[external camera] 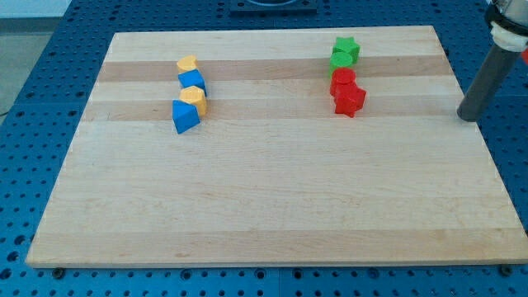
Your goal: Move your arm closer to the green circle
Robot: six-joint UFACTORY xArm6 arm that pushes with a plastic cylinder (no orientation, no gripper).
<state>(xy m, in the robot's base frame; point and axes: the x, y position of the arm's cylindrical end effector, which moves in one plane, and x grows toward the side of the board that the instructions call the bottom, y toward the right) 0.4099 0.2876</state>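
The green circle [339, 60] lies near the view's top right on the wooden board [272, 198], touching a green star [347, 46] just above it. A red circle [342, 80] and a red star [350, 100] sit right below it. My tip [469, 118] is at the board's right edge, far to the right of the green circle and a little lower, touching no block. The dark rod rises from it toward the view's top right corner.
A second cluster sits at the upper left: a yellow heart [187, 63], a blue block [193, 80], a yellow hexagon [195, 99] and another blue block [185, 117]. A blue perforated table [33, 124] surrounds the board.
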